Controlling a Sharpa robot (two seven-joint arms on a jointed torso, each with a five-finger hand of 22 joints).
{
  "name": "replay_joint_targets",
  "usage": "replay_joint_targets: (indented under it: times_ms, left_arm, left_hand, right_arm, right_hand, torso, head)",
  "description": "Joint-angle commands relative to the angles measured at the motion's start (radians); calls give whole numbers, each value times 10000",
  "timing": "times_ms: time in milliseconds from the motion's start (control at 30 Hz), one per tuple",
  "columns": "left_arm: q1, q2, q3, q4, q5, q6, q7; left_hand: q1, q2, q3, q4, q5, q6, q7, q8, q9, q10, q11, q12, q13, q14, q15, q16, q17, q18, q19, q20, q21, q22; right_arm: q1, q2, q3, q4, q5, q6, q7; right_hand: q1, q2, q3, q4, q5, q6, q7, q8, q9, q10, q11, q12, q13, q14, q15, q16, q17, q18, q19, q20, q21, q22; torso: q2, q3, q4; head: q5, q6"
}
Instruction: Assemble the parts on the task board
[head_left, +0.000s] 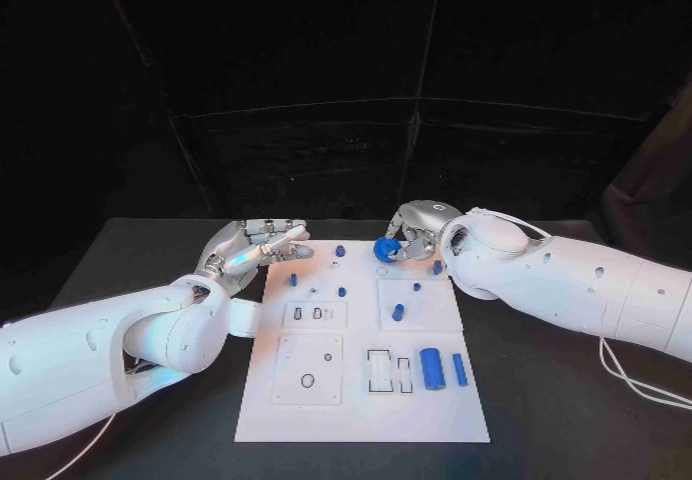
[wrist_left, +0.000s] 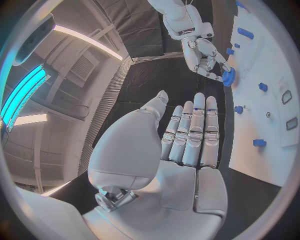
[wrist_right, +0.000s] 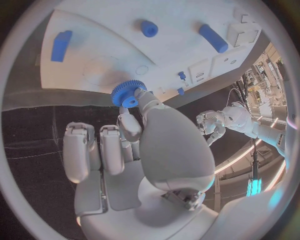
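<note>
The right hand (head_left: 414, 228) hovers over the far edge of the task board (head_left: 361, 410), at about one o'clock from the board's middle, and pinches a blue gear (head_left: 387, 249) between thumb and a finger; the other fingers curl in beside it. The gear sits at the fingertips, just above the white plate near a small round mark. The left hand (head_left: 257, 245) rests off the board's far left corner, at about eleven o'clock, fingers straight, close together, holding nothing. A large blue cylinder (head_left: 431, 368) and a slimmer blue bar (head_left: 460, 369) lie at four o'clock on the board.
</note>
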Motion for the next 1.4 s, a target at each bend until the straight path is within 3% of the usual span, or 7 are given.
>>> replay_joint_targets:
  times_ms: [33, 167, 300, 433, 700, 967, 1400]
  left_arm:
    - [14, -9, 8, -7, -48, 115, 33]
    - [14, -8, 8, -15, -48, 114, 38]
    - [14, -7, 8, -12, -48, 111, 42]
    - [16, -12, 9, -8, -48, 103, 46]
    - [17, -11, 10, -3, -48, 104, 52]
    - [32, -40, 11, 29, -48, 100, 55]
    - [46, -22, 11, -4, -48, 105, 51]
  left_hand:
    - [-12, 93, -9, -68, 26, 53, -6, -38, -10, 45, 26, -58, -14, 33, 57, -41, 14, 70, 65, 7, -32, -15]
    - [-8, 94, -7, -76, 26, 52, -6, -41, -10, 46, 26, -62, -15, 33, 57, -45, 15, 70, 67, 7, -34, -16]
    - [-8, 94, -7, -76, 26, 52, -6, -41, -10, 46, 26, -62, -15, 33, 57, -45, 15, 70, 67, 7, -34, -16]
    - [-8, 94, -7, -76, 26, 52, -6, -41, -10, 46, 26, -62, -15, 33, 57, -45, 15, 70, 67, 7, -34, -16]
    - [-7, 94, -6, -77, 26, 53, -6, -42, -10, 46, 26, -63, -15, 34, 56, -45, 16, 70, 67, 6, -35, -17]
    - [0, 99, 2, -93, 26, 55, -6, -48, -10, 48, 26, -71, -16, 36, 56, -54, 19, 70, 70, 6, -40, -21]
    - [0, 99, 2, -93, 26, 55, -6, -48, -10, 48, 26, -71, -16, 36, 56, -54, 19, 70, 70, 6, -40, -21]
  right_arm:
    - [21, 219, 11, 251, -424, -847, -458]
    - [21, 646, 13, 275, -628, -965, -577]
    - [16, 1130, 12, 85, -733, -948, -591]
    - [4, 1530, 7, -196, -771, -862, -559]
    - [-63, 2103, -5, -683, -790, -550, -460]
    - [-139, 2312, -24, -838, -794, 75, -456]
    - [-165, 2349, -33, -900, -867, 316, -554]
  right_hand:
    - [-115, -5, 101, 10, 25, 201, -115, -65, 16, 70, 24, -3, 10, 655, -55, 34, 630, -79, 192, -14, 49, 1301]
    - [-140, -6, 126, 18, 17, 199, -114, -78, 14, 65, 25, -21, 1, 650, -53, 24, 609, -78, 190, -13, 48, 1299]
    - [-145, 4, 172, 12, 20, 197, -116, -93, 12, 56, 22, -42, -9, 647, -54, 17, 597, -79, 193, -13, 50, 1305]
    - [-145, 5, 193, 6, 24, 193, -116, -102, 10, 49, 22, -55, -16, 644, -54, 12, 586, -77, 186, -12, 46, 1295]
    - [-149, -4, 235, -9, 31, 180, -110, -125, 6, 39, 25, -73, -21, 641, -53, 6, 576, -77, 186, -12, 46, 1296]
    - [-235, -76, 331, -44, -128, 170, -90, -190, 5, 24, 45, -93, -3, 634, -39, -8, 557, -72, 167, -3, 36, 1275]
    - [-298, -136, 364, -64, -223, 171, -83, -223, 6, -3, 53, -143, -23, 628, -31, -22, 536, -67, 150, 4, 26, 1253]
  torso:
    - [5, 0, 16]
    - [17, 1, 16]
    - [10, -15, 25]
    - [8, -7, 20]
    - [11, -5, 6]
    - [39, 14, -16]
    - [33, 22, -16]
  head:
    - [46, 13]
    - [128, -4]
    - [176, -7]
    - [249, -31]
    - [272, -38]
    - [307, -66]
    - [309, -115]
